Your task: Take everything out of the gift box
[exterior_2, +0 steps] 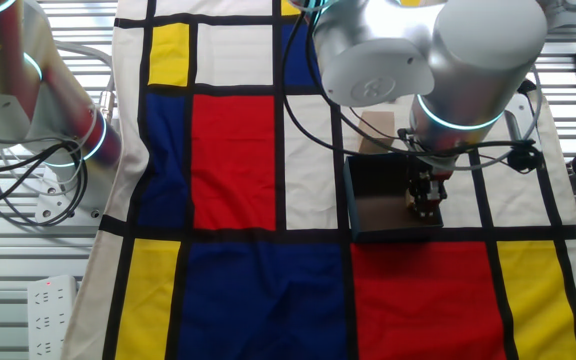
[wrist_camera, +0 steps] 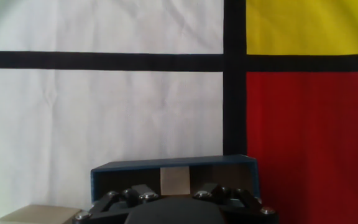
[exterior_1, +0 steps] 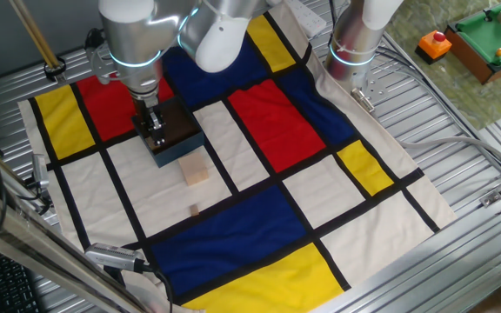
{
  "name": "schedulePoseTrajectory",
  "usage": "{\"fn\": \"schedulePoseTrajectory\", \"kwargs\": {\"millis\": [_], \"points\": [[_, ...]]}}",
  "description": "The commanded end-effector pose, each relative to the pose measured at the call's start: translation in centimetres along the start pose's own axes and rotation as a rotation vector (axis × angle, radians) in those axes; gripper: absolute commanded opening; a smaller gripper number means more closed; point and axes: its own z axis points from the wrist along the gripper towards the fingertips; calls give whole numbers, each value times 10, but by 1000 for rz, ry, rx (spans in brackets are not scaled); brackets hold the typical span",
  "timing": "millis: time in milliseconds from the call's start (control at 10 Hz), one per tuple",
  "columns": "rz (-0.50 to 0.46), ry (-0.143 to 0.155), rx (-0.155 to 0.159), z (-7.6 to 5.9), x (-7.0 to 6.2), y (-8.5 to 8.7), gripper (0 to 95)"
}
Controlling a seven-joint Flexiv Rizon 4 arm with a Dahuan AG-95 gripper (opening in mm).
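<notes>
- Gift box [exterior_1: 174, 137] on cloth, my gripper [exterior_1: 154, 130] down inside it.
- Jaws look apart; can't tell if gripping.
- Pale cube [exterior_1: 196, 170] + sm tan block [exterior_1: 194, 209] already out, just beside box.
- One block [wrist_camera: 174, 181] left inside, I reckon.

One gift box [exterior_1: 170, 135] sits on one colour-block cloth [exterior_1: 259, 174]. Two wooden blocks lie outside it: one pale cube [exterior_1: 196, 171] just beside the box and one smaller tan block [exterior_1: 194, 209] nearer. One green-topped toy table [exterior_1: 485, 39] and one orange button box [exterior_1: 434, 44] stand far right.
</notes>
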Motion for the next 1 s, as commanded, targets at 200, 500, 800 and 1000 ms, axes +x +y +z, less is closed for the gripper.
{"fn": "schedulePoseTrajectory", "kwargs": {"millis": [200,500,800,1000], "points": [[3,3,3,-1,-1,0,380],[4,3,4,-2,-3,0,380],[2,3,5,-3,-4,1,380],[-1,4,6,-3,-4,1,380]]}}
